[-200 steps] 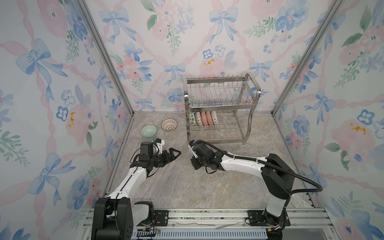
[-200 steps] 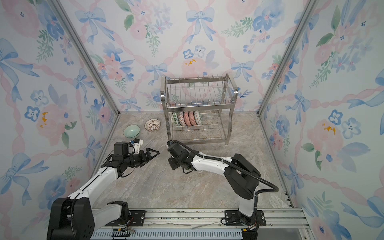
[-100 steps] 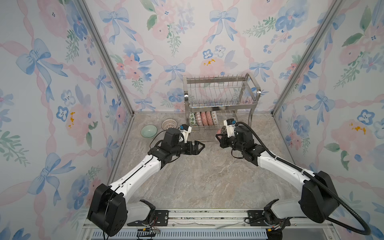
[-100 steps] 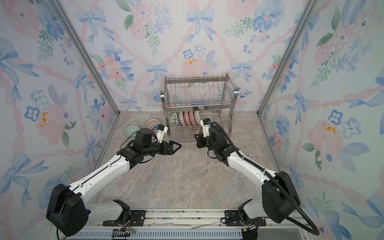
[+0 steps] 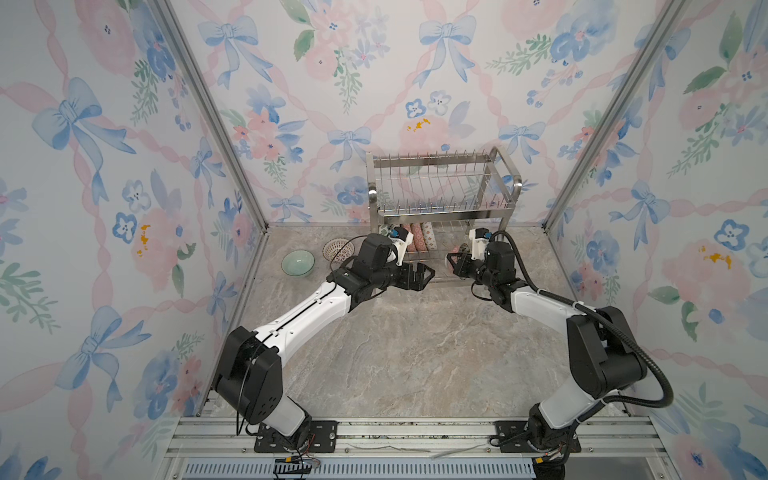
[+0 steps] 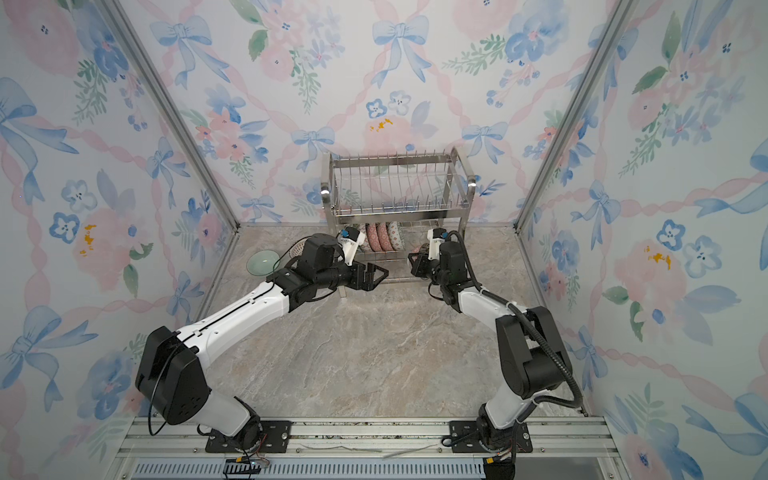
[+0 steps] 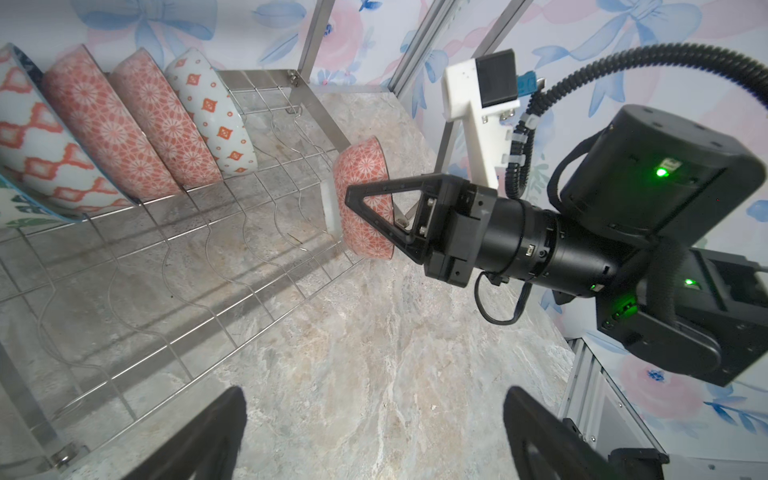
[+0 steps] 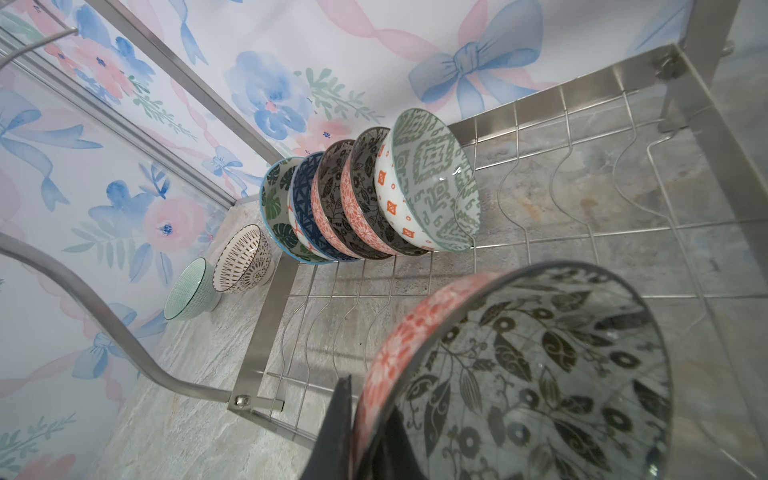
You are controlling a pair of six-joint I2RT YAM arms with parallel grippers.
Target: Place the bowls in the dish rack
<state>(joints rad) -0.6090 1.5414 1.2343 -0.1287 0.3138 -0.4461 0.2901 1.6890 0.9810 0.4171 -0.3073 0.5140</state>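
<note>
Marble-look table (image 5: 395, 353) under floral walls carried the rack (image 5: 440, 214) at its far edge. Five bowls (image 8: 432, 178) stood on edge at the left end of the rack's lower tier. Two bowls (image 5: 297, 263) sat near the table's far-left corner. The right gripper (image 7: 345, 203) was clenched on the rim of another bowl (image 8: 540, 374), one finger inside and one outside, by the tier's front edge. The left gripper (image 5: 424, 274) hung released and empty. Glazed ceramic was likely stiff, slick and chip-prone against wire, so a rim pinch suited it.
</note>
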